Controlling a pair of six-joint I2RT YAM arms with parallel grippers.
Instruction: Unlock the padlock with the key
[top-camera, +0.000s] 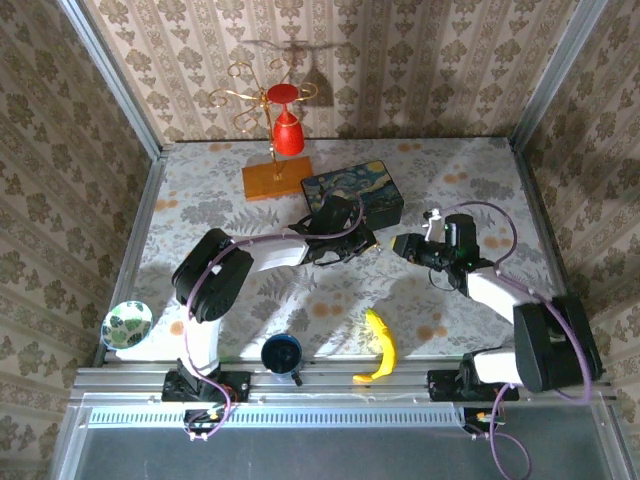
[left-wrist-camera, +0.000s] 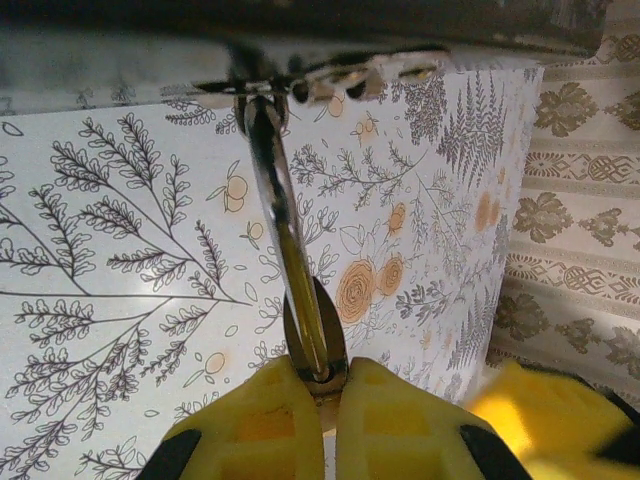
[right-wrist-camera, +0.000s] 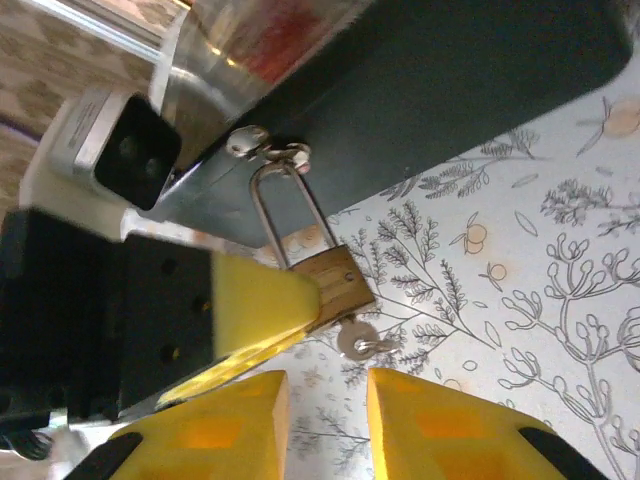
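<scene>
A: Item: small brass padlock w/ silvery shackle (right-wrist-camera: 335, 290), hanging off dark-blue box (right-wrist-camera: 450, 90); L gripper (left-wrist-camera: 318, 390) clamped on its body.
B: Small silvery key (right-wrist-camera: 358, 342) at its base, just ahead of R gripper (right-wrist-camera: 327, 420), fingers apart.

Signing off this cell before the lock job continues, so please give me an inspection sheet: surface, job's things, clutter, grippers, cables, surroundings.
Surface: floral-print tabletop.
Job's things: padlock hangs by its shackle from the hasp of the blue box; key sits in its keyhole.
Clutter: banana, blue cup, patterned bowl, wooden stand with a red goblet.
Grippers: left gripper, jaws shut on the padlock; right gripper, jaws apart, holding nothing, just short of the key.
Cables: purple cables run along both arms; no snag seen.
Surroundings: wallpapered walls, metal rail at the near edge.
</scene>
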